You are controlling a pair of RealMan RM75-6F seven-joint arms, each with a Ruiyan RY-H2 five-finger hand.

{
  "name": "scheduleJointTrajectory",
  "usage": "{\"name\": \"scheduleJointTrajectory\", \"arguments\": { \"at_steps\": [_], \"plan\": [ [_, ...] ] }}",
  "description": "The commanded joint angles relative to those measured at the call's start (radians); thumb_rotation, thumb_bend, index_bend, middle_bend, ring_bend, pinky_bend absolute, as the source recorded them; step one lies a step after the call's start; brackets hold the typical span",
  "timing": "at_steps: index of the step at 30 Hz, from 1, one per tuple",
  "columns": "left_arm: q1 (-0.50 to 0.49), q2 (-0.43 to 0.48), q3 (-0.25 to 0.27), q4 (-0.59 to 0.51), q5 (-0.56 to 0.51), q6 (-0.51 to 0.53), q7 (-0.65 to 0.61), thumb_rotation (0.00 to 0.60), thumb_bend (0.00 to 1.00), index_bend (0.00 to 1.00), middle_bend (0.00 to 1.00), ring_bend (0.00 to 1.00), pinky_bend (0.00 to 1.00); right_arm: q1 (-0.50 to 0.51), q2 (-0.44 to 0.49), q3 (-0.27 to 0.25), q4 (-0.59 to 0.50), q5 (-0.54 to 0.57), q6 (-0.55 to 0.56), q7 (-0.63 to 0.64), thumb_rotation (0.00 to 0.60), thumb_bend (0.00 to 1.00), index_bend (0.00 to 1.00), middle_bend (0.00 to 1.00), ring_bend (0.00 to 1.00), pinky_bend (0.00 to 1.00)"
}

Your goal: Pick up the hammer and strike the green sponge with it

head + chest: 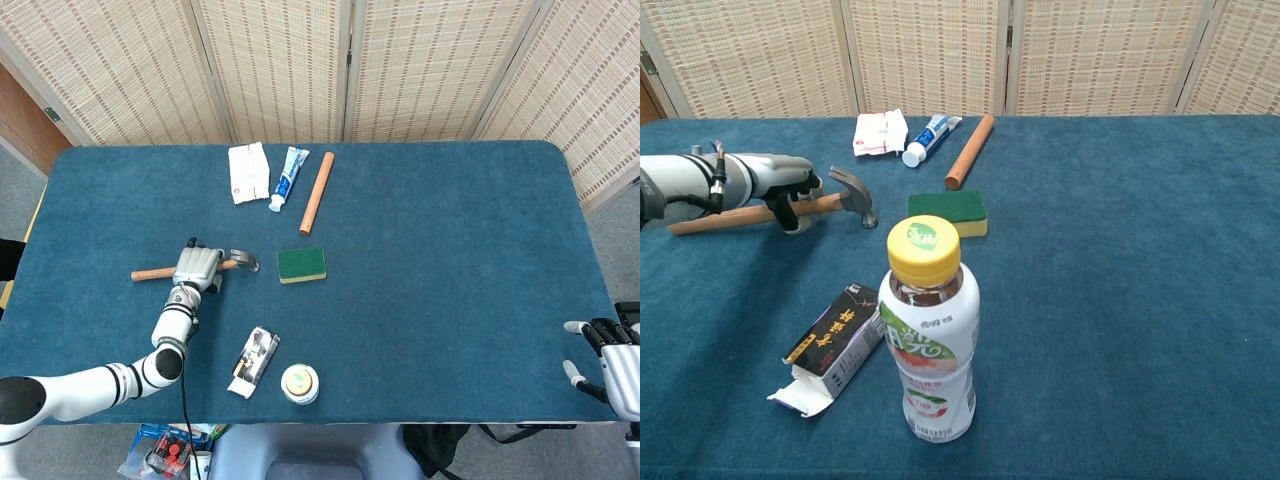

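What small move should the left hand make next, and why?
Probably close the fingers firmly on the hammer. The left hand has its fingers loosely wrapped around the wooden handle, which looks to lie flat, and the green sponge sits just beyond the hammer's head.
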Motion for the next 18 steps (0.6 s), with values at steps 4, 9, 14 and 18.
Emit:
{"name": "scheduleJointTrajectory", "arguments": {
  "at_steps": [4,9,14,18],
  "plan": [
    [-0.012,0.012,0.019,-0.026,-0.026,0.002,0.021,0.6,0.49,0.32,0.39,0.22,0.0,0.002,-0.001,0.001,0.003,0.0,-0.004,0.003,0.6,0.26,0.33,0.37,0.23,0.26],
    [-0.021,0.011,0.026,-0.026,-0.034,0.005,0.023,0.6,0.57,0.32,0.39,0.22,0.0,0.002,0.0,0.001,0.002,0.003,-0.006,0.002,0.6,0.26,0.33,0.37,0.23,0.26],
    [-0.027,0.009,0.034,-0.022,-0.04,0.004,0.024,0.6,0.61,0.32,0.39,0.22,0.0,0.0,0.0,0.002,0.002,0.004,-0.004,0.002,0.6,0.26,0.33,0.37,0.23,0.26],
    [-0.031,0.007,0.04,-0.018,-0.043,0.004,0.025,0.6,0.61,0.33,0.39,0.22,0.0,0.001,-0.001,0.002,0.003,0.005,-0.007,0.001,0.6,0.26,0.33,0.37,0.23,0.26]
  ]
}}
